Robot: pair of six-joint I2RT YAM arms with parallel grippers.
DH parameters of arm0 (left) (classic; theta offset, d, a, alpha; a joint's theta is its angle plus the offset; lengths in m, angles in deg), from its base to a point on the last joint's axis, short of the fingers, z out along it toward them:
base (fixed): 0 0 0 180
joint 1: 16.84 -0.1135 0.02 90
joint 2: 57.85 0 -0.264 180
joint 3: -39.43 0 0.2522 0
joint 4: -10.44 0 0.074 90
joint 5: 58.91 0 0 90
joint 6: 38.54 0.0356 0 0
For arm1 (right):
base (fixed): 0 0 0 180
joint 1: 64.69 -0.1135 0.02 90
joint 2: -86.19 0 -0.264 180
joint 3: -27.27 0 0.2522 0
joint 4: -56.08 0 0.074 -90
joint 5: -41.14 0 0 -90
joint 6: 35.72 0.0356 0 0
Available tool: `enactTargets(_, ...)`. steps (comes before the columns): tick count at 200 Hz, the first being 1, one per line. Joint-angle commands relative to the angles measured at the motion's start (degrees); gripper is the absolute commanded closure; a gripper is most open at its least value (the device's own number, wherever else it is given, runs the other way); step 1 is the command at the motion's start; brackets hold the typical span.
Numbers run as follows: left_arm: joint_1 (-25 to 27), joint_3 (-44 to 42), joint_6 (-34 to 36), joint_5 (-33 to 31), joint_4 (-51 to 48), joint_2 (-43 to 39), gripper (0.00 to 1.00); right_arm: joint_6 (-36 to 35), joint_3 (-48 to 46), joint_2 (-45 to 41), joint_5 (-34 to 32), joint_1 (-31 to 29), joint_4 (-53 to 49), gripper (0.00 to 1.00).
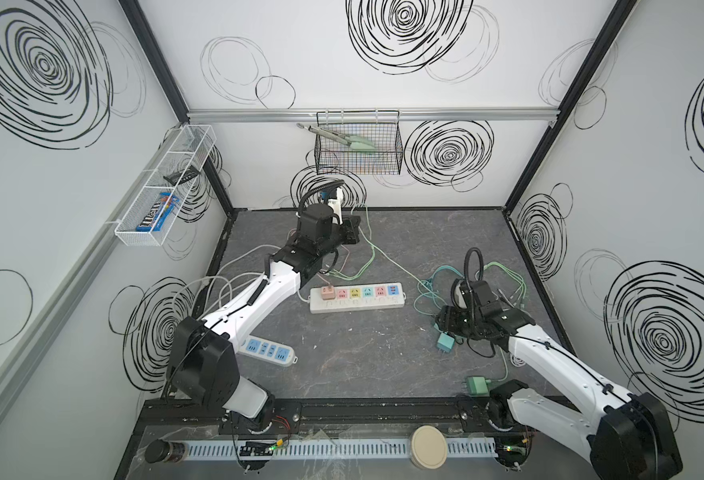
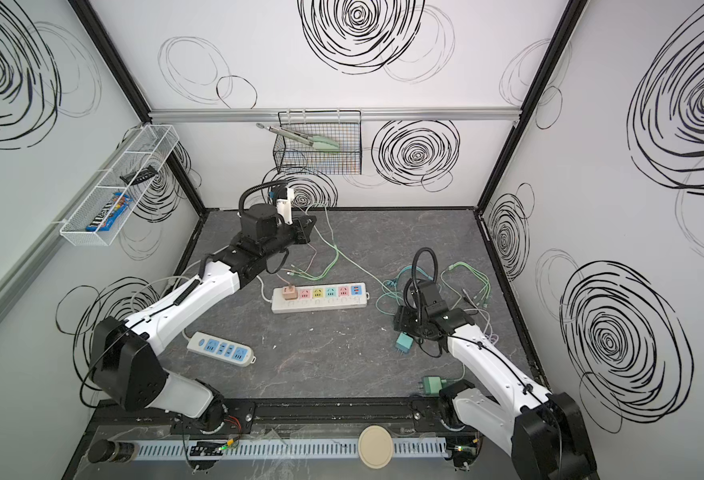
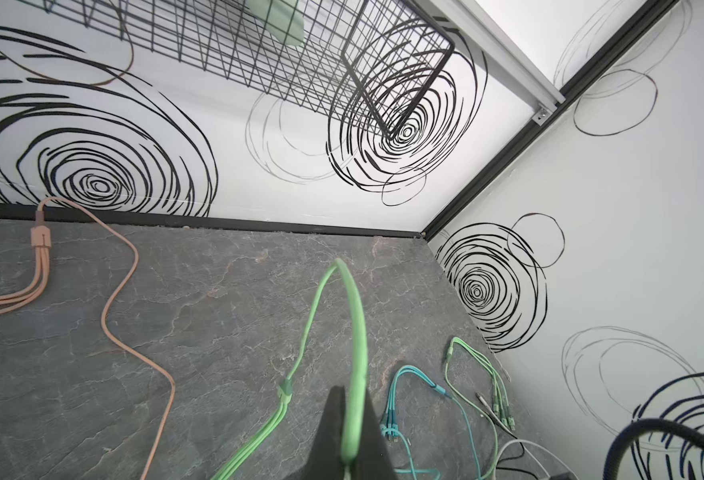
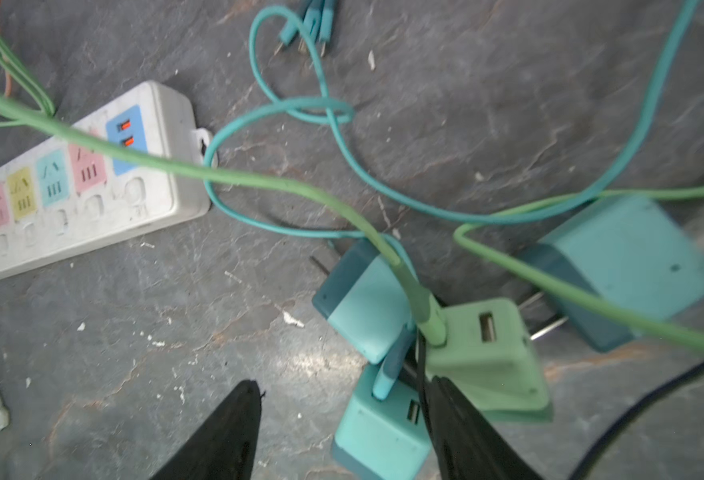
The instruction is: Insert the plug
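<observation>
A white power strip [image 1: 356,297] [image 2: 319,297] [image 4: 72,199] with coloured sockets lies mid-table, a peach plug [image 1: 327,292] standing in its left end. My right gripper [image 4: 344,384] [image 1: 445,328] is low at the right, jaws open above a teal plug [image 4: 383,432] [image 1: 445,344]. The plug lies on the table and is apart from both fingers. A green plug [image 4: 487,353] and two more teal plugs [image 4: 366,303] crowd beside it. Near the back wall, my left gripper [image 3: 350,415] [image 1: 352,232] is shut on a green cable [image 3: 356,332].
Teal, green and peach cables [image 3: 105,307] tangle over the table's back and right. A second strip with blue sockets [image 1: 267,349] lies front left and a green plug [image 1: 478,384] front right. A black wire basket [image 1: 358,149] hangs on the back wall.
</observation>
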Motion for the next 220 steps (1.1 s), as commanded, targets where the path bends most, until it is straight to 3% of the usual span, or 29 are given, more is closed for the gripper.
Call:
enactTargets(1,-0.4,1.5,-0.5,-0.7,1.3,0.6,1.0,6.1,-3.1,-3.5,-0.5,-1.5,-4.0,0.32)
enactTargets(44,-0.4,0.9,-1.1,-0.2,2.1,0.7,1.0,4.5,-6.7,-6.1,6.6,-1.4,-2.3,0.37)
enactTargets(75,-1.5,1.6,-1.2,0.1,2.2,0.6,1.0,5.5,-5.6,-5.7,4.4,-1.5,-3.7,0.34)
enactTargets(113,-5.1,6.0,-2.4,5.4,2.4,-0.5,1.0,5.4,-4.7,-6.1,1.3,-1.3,-2.8,0.28)
enactTargets(150,-8.9,9.5,-0.6,4.2,-2.3,-1.4,1.0,5.0,-5.0,-6.5,0.1,-0.9,-2.3,0.23)
enactTargets(180,-10.9,9.9,0.0,7.4,-4.9,0.8,1.0,1.8,-3.8,-6.9,1.5,-0.8,0.6,0.21)
enactTargets(220,-10.9,11.6,2.3,7.1,-8.3,3.5,1.0,-4.3,0.3,-3.7,4.1,-0.8,4.7,0.21)
